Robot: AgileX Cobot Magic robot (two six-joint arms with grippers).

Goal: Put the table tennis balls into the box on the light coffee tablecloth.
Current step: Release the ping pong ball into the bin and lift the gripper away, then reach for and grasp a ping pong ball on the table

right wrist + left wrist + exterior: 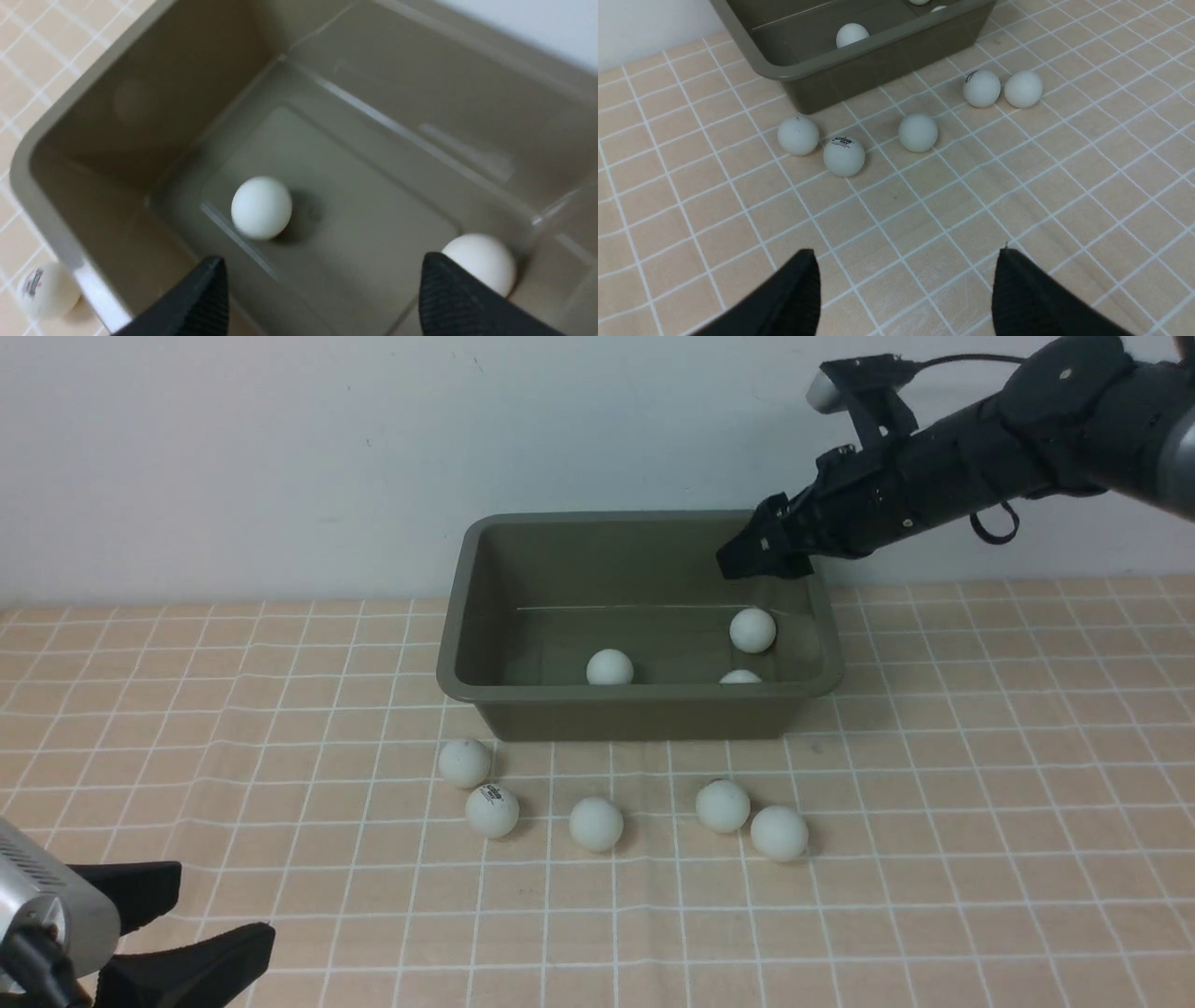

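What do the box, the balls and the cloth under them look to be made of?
Box: probably moulded plastic; smooth olive walls, faint sheen, rounded rim.
Balls: matte white, likely plastic; some printed black.
Cloth: fabric by its creases; peach, white grid.

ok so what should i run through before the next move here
1. Right gripper open, nothing held: ok
2. Left gripper open, nothing held: ok
3. Three balls inside the box: ok
4. All balls boxed: not ok, five lie on the cloth
5. Middle ball on the cloth stands apart from the others, room for a grip: ok
6. Right gripper clear of the box rim: cannot tell
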